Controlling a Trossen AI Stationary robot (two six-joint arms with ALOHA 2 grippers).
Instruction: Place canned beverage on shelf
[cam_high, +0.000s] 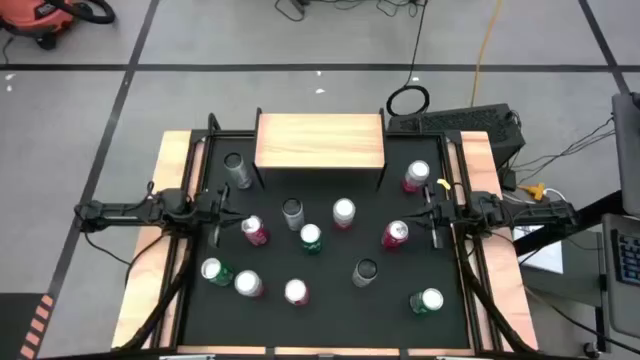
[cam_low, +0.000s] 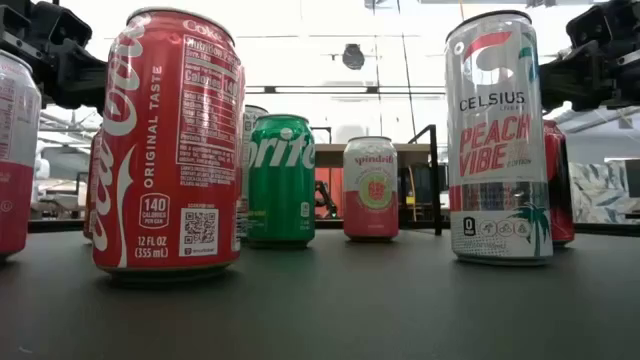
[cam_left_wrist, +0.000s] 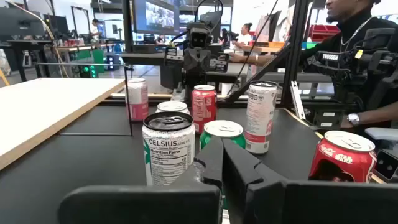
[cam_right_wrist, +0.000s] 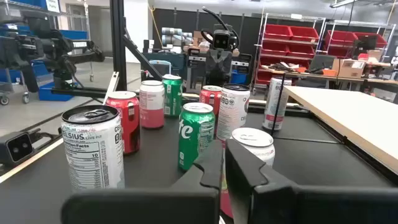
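both arms parked at the mat edges, nothing held. left gripper (cam_high: 222, 212) fingers pinched together, at the left side; right gripper (cam_high: 432, 213) same, at the right side. shelf (cam_high: 320, 141) sits at the far edge of the black mat (cam_high: 330, 310), between the two arms and beyond them, top bare. cans (cam_high: 310, 237) stand scattered on the mat between the grippers, none touching either one.

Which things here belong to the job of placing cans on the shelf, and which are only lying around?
For the job:
- shelf, nothing on it yet
- cans on the black mat, e.g. Coke can, Sprite can
- left hand, right hand, both shut

Lying about:
- cables on the floor
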